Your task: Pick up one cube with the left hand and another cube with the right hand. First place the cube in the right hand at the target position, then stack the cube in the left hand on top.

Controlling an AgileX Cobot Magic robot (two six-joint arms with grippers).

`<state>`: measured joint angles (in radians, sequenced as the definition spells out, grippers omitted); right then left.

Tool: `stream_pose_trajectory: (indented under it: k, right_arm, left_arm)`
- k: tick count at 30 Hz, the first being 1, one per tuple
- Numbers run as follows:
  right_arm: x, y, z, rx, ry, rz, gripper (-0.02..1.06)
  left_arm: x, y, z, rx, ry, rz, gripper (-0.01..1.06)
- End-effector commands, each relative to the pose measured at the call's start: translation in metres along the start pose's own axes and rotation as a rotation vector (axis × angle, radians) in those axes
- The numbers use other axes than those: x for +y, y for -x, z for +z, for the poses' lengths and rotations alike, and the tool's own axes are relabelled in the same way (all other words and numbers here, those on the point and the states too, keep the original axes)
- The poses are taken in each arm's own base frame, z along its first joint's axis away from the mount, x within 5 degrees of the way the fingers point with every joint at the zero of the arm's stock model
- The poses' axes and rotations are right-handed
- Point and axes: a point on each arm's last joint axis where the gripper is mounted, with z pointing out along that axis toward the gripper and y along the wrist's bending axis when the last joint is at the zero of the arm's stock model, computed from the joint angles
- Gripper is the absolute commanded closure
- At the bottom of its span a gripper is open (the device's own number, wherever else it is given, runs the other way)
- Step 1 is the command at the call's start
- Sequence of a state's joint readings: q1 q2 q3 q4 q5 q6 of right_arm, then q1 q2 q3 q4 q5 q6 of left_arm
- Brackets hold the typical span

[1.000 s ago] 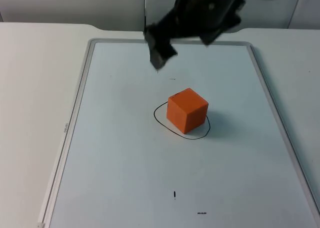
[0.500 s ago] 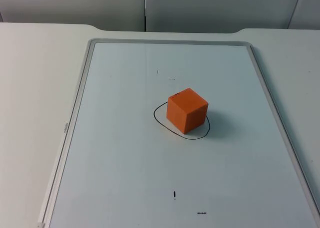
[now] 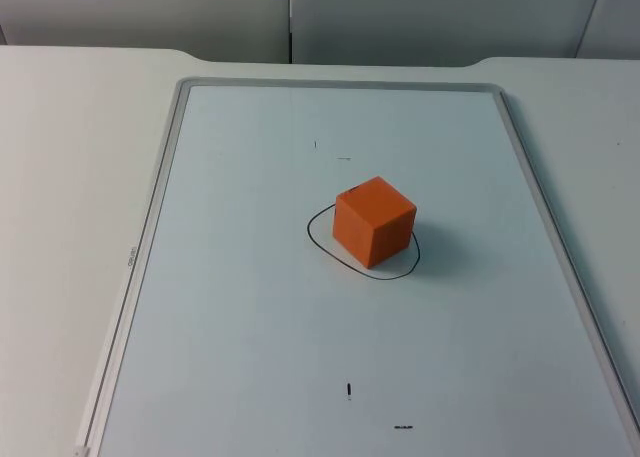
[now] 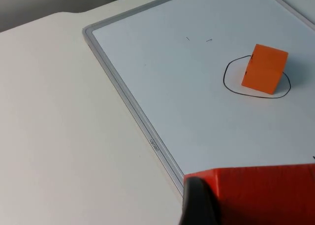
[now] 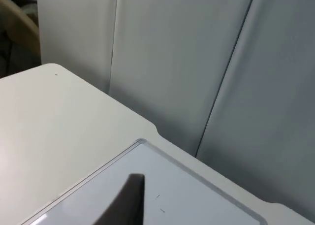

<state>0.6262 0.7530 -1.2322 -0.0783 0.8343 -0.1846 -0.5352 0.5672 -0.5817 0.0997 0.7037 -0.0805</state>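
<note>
An orange cube [image 3: 374, 220] stands on the whiteboard [image 3: 250, 307] inside a hand-drawn black circle [image 3: 322, 249], near the board's middle. The left wrist view looks across at that same cube [image 4: 265, 69] and circle [image 4: 231, 84] from a distance. My left gripper [image 4: 251, 208] is shut on a second, red-orange cube [image 4: 268, 185], with a black fingertip [image 4: 199, 203] pressed against its side. My right gripper [image 5: 125, 203] hangs high, well back from the board's far corner, facing the grey partition wall, away from the cubes.
The whiteboard has a raised grey frame [image 3: 160, 192] and a few small pen marks [image 3: 349, 389]. White table top [image 3: 70, 177] lies on both sides of it. The grey partition wall [image 3: 400, 17] closes the back.
A second ago the right arm hung over the board's far edge; it has since pulled back out of the top view. The orange cube in the circle has not moved.
</note>
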Motion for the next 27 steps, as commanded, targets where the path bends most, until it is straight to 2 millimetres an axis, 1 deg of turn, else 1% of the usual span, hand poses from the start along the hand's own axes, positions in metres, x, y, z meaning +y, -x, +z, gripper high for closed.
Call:
stream_pose_trajectory:
  k: [1,3,5,6,8,10,11,13,15,16,18,19,20,21,24,26,27]
  right_arm:
    - [0.003,-0.013,-0.009,-0.042,-0.001,0.035,0.01]
    - [0.007,-0.029,-0.02,-0.068,-0.005,0.055,0.01]
    - [0.009,-0.041,-0.031,-0.097,-0.011,0.062,0.01]
    - [0.009,-0.041,-0.031,-0.097,-0.011,0.062,0.01]
    - [0.011,-0.045,-0.042,-0.137,-0.005,0.076,0.01]
    - [0.012,-0.045,-0.044,-0.148,0.014,0.093,0.01]
    - [0.012,-0.045,-0.044,-0.148,0.014,0.093,0.01]
    - [0.013,-0.044,-0.044,-0.151,0.025,0.103,0.01]
    - [0.014,-0.044,-0.043,-0.153,0.032,0.104,0.01]
    - [0.014,-0.044,-0.043,-0.153,0.032,0.104,0.01]
    - [0.014,-0.043,-0.043,-0.159,0.03,0.09,0.01]
    - [0.014,-0.043,-0.043,-0.163,0.029,0.086,0.01]
    - [0.013,-0.042,-0.043,-0.168,0.028,0.086,0.01]
    - [0.013,-0.042,-0.043,-0.168,0.028,0.086,0.01]
    - [0.013,-0.041,-0.043,-0.181,0.021,0.08,0.01]
    - [0.012,-0.04,-0.044,-0.194,0.018,0.079,0.01]
    - [0.012,-0.04,-0.044,-0.194,0.018,0.079,0.01]
  left_arm:
    - [0.0,0.002,-0.001,-0.029,-0.001,0.007,0.86]
    - [0.0,0.002,-0.001,-0.037,-0.002,0.013,0.86]
    - [0.0,0.004,-0.001,-0.056,-0.004,0.013,0.86]
    - [0.0,0.004,-0.001,-0.056,-0.004,0.013,0.86]
    - [-0.001,0.009,0.001,-0.084,-0.011,0.008,0.86]
    - [-0.003,0.017,0.004,-0.08,-0.022,-0.005,0.86]
    - [-0.003,0.017,0.004,-0.08,-0.022,-0.005,0.86]
    - [-0.004,0.028,0.01,-0.065,-0.028,-0.005,0.86]
    - [-0.006,0.044,0.021,-0.058,-0.048,0.013,0.86]
    - [-0.006,0.044,0.021,-0.058,-0.048,0.013,0.86]
    - [-0.011,0.06,0.035,-0.06,-0.088,0.04,0.86]
    - [-0.016,0.074,0.05,-0.049,-0.123,0.053,0.86]
    - [-0.018,0.081,0.059,-0.041,-0.144,0.072,0.86]
    - [-0.018,0.081,0.059,-0.041,-0.144,0.072,0.86]
    - [-0.025,0.104,0.095,0.006,-0.194,0.118,0.86]
    - [-0.03,0.119,0.123,0.037,-0.223,0.135,0.86]
    - [-0.03,0.119,0.123,0.037,-0.223,0.135,0.86]
